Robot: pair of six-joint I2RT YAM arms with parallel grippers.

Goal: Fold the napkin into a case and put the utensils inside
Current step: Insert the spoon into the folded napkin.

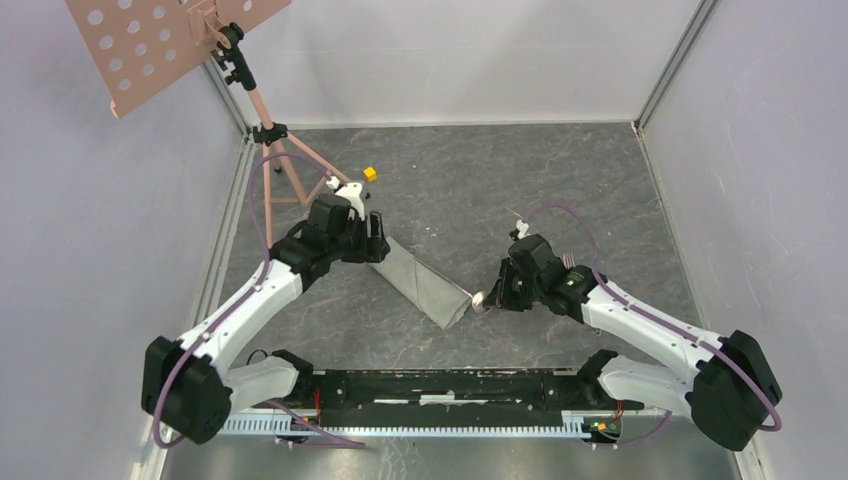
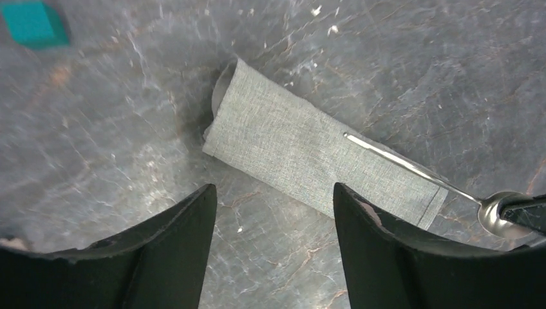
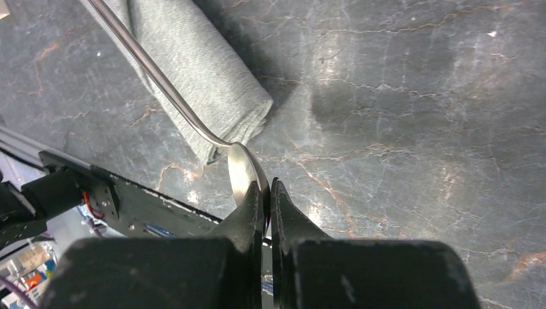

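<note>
The napkin [image 1: 425,282] lies on the dark table as a narrow folded case, running diagonally between the arms. It also shows in the left wrist view [image 2: 302,151] and the right wrist view [image 3: 193,64]. A silver spoon [image 3: 244,168] has its handle [image 2: 393,158] lying along the case's top. The handle is not tucked in. Its bowl [image 1: 480,298] sticks out past the case's near right end. My right gripper [image 3: 269,188] is shut on the bowl; in the top view it [image 1: 497,293] is just right of the case. My left gripper [image 2: 273,193] is open and empty above the table beside the case's far left end [image 1: 375,245].
A yellow cube [image 1: 370,173] lies behind the left gripper, and a teal cube [image 2: 35,24] lies nearby. A pink music stand [image 1: 170,40] has its tripod legs [image 1: 290,170] at the back left. Grey walls enclose the table. A black rail [image 1: 450,385] runs along the near edge.
</note>
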